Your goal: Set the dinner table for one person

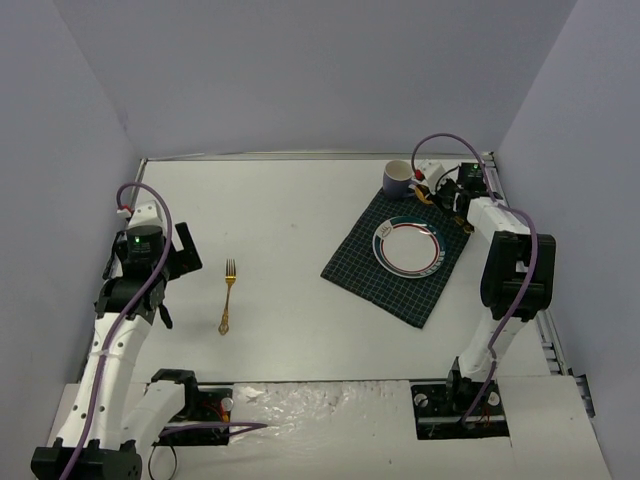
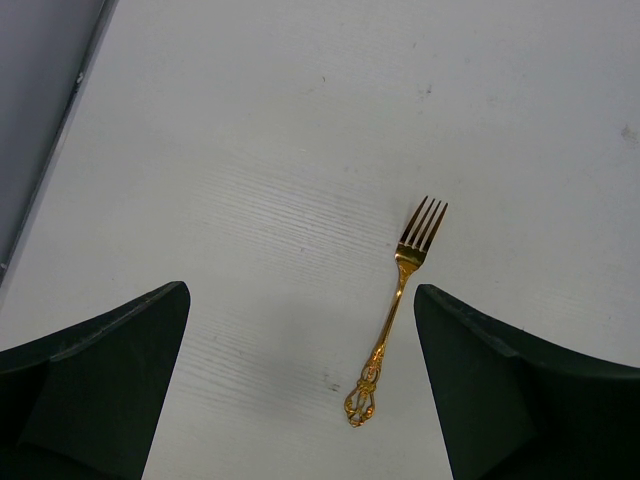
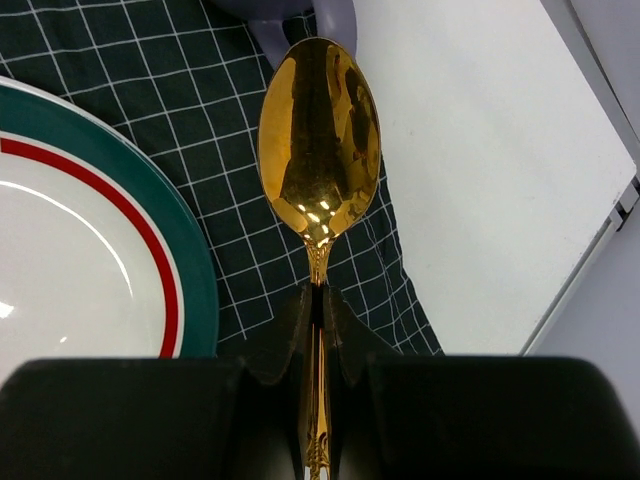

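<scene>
The right pincer [image 3: 318, 312] is clamped tight on the thin stem of a gold spoon [image 3: 318, 140]. It holds the spoon over the right margin of the dark green checked cloth [image 3: 230, 130], just beside the plate [image 3: 110, 260]. I cannot tell whether the spoon touches the cloth.

To set it well, I would lower it flat with the handle running alongside the plate's rim, clear of the mug [image 1: 397, 180] beyond the bowl's tip. I would let go only once it rests, since polished metal skids easily.

The white table [image 1: 300, 200] spreads under everything, matt with a faint grain, and the cloth lies on its far right part.

The left pincer [image 2: 300, 300] hangs with its fingers wide apart and empty above a gold fork [image 2: 395, 310], which lies on bare table well left of the cloth.

The spoon's oval bowl is mirror-bright, and the fork has four tines and a pierced, ornate handle. The plate is glossy, round and white, ringed in green and red, and the cloth is soft weave with a thin white grid.
</scene>
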Robot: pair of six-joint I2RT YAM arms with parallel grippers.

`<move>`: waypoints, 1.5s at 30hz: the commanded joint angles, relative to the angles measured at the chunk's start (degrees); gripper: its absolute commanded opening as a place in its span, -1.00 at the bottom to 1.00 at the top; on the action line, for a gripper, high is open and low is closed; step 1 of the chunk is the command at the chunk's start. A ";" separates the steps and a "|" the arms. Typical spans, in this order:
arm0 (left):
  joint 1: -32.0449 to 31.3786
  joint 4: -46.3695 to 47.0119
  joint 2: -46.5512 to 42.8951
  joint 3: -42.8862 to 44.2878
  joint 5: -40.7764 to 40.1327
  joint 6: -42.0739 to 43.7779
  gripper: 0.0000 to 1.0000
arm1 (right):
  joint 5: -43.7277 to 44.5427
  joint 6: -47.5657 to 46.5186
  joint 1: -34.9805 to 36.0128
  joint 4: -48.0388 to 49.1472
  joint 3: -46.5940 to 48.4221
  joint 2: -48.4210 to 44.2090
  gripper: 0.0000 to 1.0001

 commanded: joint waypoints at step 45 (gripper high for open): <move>0.33 1.83 1.35 0.66 -1.60 -0.05 0.84 | 3.89 -7.31 -0.99 7.17 3.64 7.53 -0.98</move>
